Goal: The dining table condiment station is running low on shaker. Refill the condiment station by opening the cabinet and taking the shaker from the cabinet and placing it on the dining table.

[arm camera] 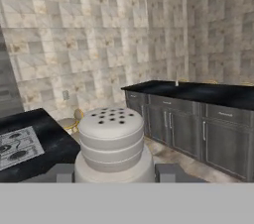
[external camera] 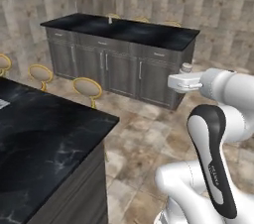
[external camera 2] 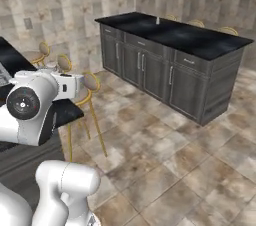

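Note:
The shaker (arm camera: 112,141), pale grey-white with a perforated cap, stands upright between my two dark fingertips in the hand view. My gripper (arm camera: 115,173) is shut on it. In the left base view the shaker's cap (external camera: 186,67) pokes up from the gripper (external camera: 181,82), which hangs in mid-air over the tiled floor. The dining table (external camera: 149,34), a long black marble top on a grey base, stands across the floor ahead; it is also the dining table (external camera 2: 200,40) in the right base view. The cabinet is out of view.
A black-topped island (external camera: 44,139) with a steel cooktop (arm camera: 15,148) sits close on the left, with gold-framed stools (external camera: 87,87) along its far side. A small pale item (external camera: 109,19) stands on the dining table. Open tiled floor (external camera 2: 165,145) lies between island and table.

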